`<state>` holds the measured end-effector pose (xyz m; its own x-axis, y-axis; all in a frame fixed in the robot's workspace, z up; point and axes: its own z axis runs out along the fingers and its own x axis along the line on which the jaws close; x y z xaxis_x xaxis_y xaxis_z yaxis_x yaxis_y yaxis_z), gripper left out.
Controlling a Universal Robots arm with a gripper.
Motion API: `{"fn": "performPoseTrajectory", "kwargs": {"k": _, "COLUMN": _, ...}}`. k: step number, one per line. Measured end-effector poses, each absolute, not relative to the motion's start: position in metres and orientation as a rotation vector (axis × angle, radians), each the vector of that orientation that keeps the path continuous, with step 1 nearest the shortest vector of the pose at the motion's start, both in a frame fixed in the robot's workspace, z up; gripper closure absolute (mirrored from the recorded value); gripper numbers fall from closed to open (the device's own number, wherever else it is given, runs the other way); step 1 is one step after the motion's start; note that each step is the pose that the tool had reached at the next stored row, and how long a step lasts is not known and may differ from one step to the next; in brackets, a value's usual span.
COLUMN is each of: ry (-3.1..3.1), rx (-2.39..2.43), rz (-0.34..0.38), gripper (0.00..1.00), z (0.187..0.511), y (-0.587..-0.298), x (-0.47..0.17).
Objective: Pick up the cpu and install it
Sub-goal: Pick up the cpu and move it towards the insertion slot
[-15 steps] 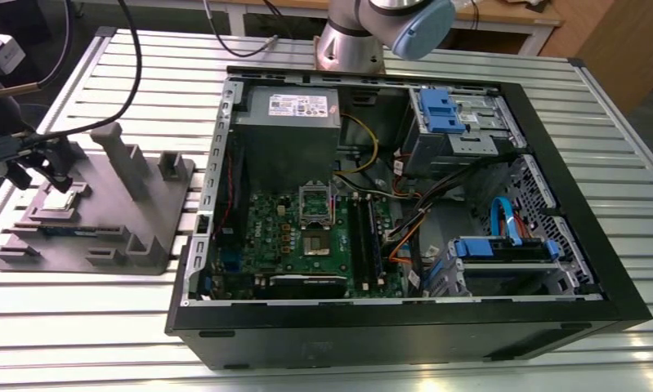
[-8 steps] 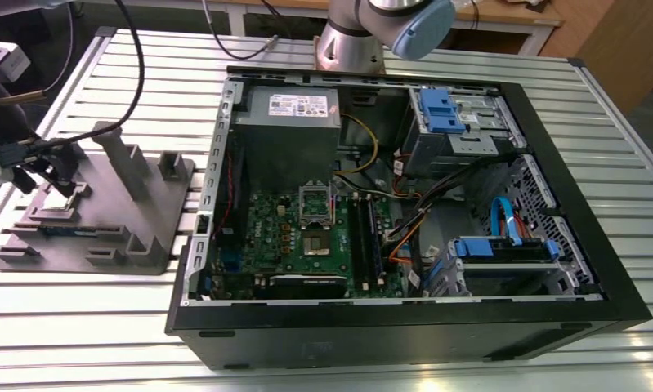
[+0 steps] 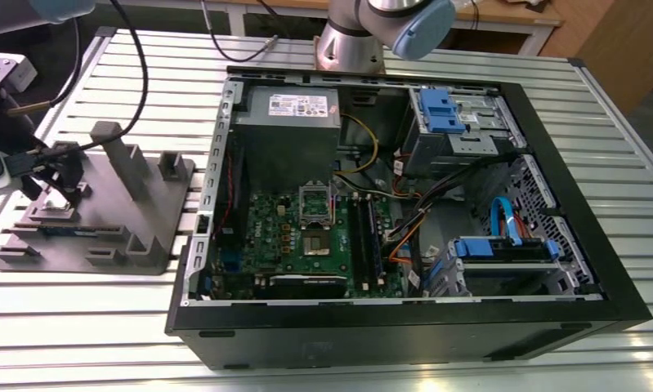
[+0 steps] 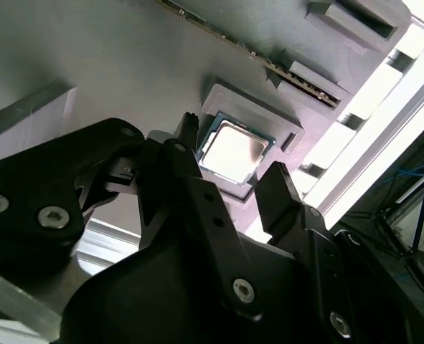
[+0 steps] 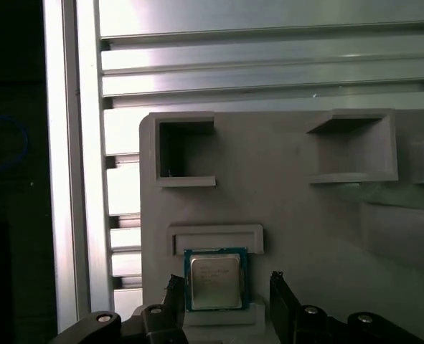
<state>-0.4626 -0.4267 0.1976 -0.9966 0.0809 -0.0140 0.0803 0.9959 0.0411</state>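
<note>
The cpu (image 5: pixel 214 279) is seen lying flat in a shallow recess of a matt grey moulded fixture (image 5: pixel 305 229), its silvery metal lid turned upward. Being square, it has no long axis, and its sides are set parallel to the recess walls. The gripper (image 5: pixel 224 282) is held spread, with one black finger (image 5: pixel 173 295) just beside one edge of the chip and the other standing clear of the opposite edge; nothing is clasped. In the second wrist view the cpu (image 4: pixel 229 147) is caught obliquely and its blue rim is shown. In the exterior view the fixture (image 3: pixel 140 204) is placed on a ribbed aluminium table (image 3: pixel 87 310), to the exterior view's left of an open black computer case (image 3: pixel 413 327).
</note>
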Motion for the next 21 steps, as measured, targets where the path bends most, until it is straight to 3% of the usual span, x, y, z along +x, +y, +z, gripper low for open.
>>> {"fn": "performPoseTrajectory", "kwargs": {"k": 21, "ry": 3.123, "rx": 0.126, "rz": 0.063, "gripper": 0.41, "z": 0.185, "y": -0.422, "x": -0.466}}
